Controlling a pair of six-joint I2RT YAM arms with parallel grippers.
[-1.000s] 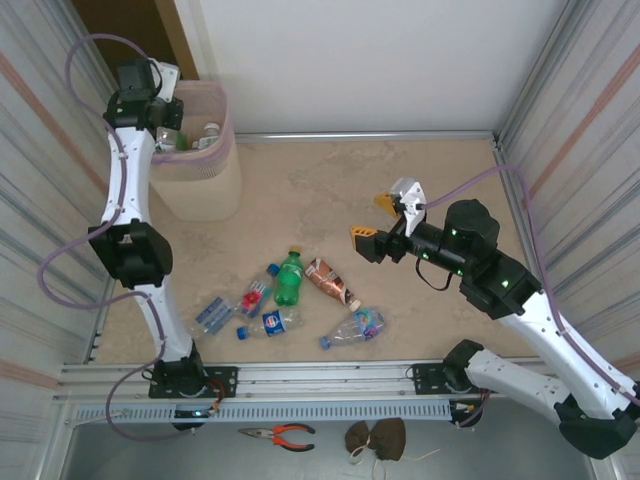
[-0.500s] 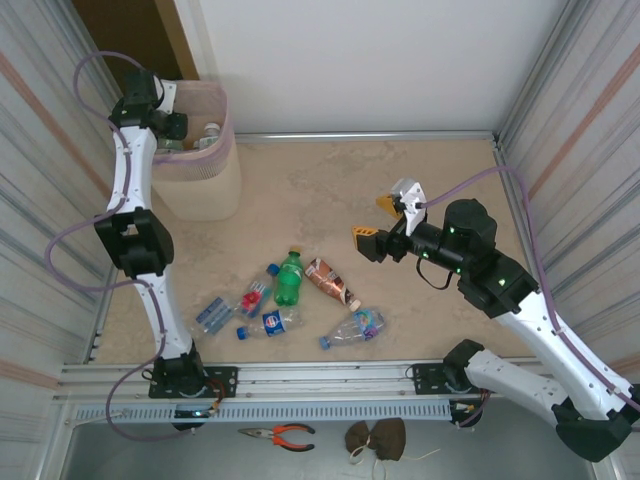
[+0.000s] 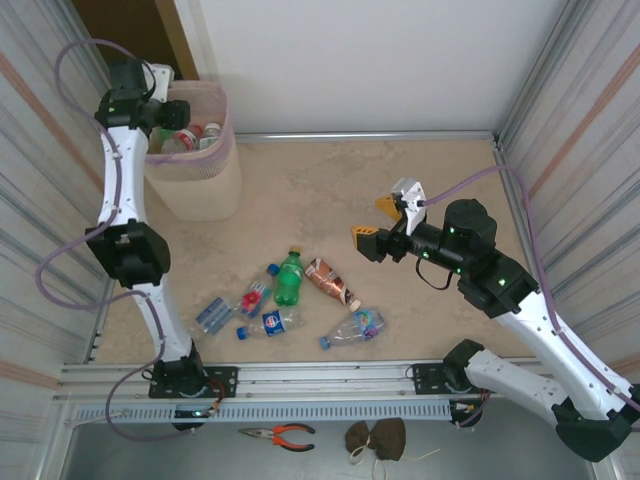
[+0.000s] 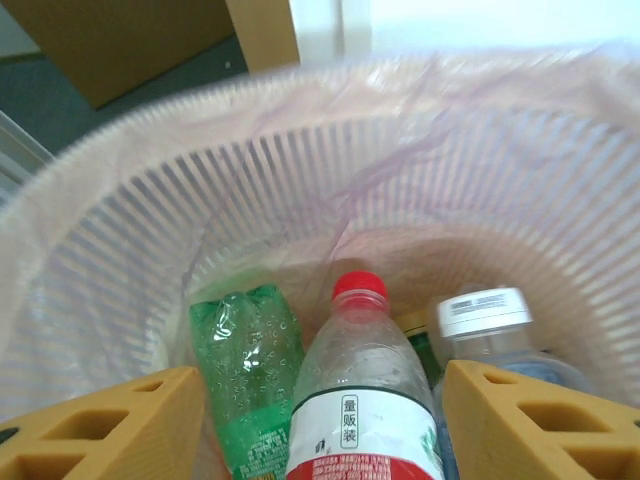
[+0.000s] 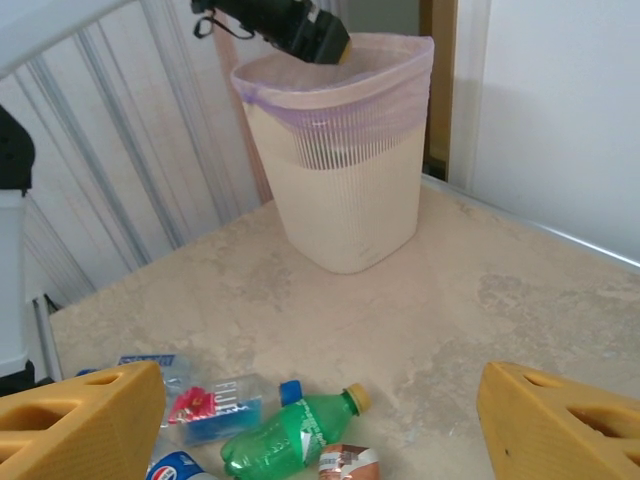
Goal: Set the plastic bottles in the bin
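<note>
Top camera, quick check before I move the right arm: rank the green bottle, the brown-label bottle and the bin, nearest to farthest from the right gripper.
1. brown-label bottle: on the table, just below and left of the right gripper.
2. green bottle: lying beside the brown one, on its left.
3. bin: far upper-left corner of the table.

Left gripper opened, red-capped bottle released into bin
</note>
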